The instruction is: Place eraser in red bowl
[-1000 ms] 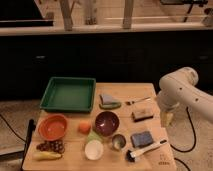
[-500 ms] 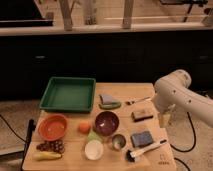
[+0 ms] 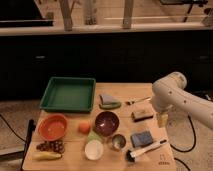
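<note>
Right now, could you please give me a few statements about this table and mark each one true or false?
1. The eraser lies inside the red bowl. False: it lies on the table, to the right of the purple bowl.
2. The gripper hangs at the table's right edge, just right of the eraser. True.
3. The green tray sits at the back left of the table. True.
4. The orange ball is in the red bowl. False: it rests on the table between the red bowl and the purple bowl.
</note>
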Tool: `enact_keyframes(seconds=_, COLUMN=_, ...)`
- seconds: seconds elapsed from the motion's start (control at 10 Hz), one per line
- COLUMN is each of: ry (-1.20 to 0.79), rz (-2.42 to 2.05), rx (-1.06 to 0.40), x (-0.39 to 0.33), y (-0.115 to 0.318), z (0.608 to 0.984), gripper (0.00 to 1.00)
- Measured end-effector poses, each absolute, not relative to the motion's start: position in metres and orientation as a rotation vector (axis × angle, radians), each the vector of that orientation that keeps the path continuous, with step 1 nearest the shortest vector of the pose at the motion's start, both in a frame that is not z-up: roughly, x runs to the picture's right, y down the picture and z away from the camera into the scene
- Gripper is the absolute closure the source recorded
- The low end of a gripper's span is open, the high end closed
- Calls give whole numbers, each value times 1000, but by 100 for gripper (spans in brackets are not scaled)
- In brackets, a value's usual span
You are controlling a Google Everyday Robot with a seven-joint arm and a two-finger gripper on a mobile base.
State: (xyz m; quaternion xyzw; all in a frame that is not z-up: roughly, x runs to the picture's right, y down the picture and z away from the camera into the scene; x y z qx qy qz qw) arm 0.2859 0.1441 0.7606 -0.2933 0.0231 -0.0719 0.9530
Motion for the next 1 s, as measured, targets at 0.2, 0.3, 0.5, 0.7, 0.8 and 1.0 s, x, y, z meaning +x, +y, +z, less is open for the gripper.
enact_keyframes(seconds=0.2, ry=38, rz=-150, rx=-596, x=288, y=146, z=770, gripper=20)
enact_keyframes(seconds=0.3, ry=32, rz=-149, rx=-595, x=287, y=146, z=774, gripper=20)
enact_keyframes(seconds=0.5, ry=17, rz=-137, rx=-590, x=288, y=146, z=785, gripper=20)
enact_keyframes(seconds=0.7, ry=-1, rz=-123, rx=-586, x=287, y=148, z=798, gripper=20)
enact_keyframes(seconds=0.8, ry=-12, rz=-115, rx=-583, x=287, y=150, z=808, gripper=20)
enact_keyframes(seconds=1.0, ry=-29, rz=-108, rx=-578, x=286, y=147, z=818, gripper=20)
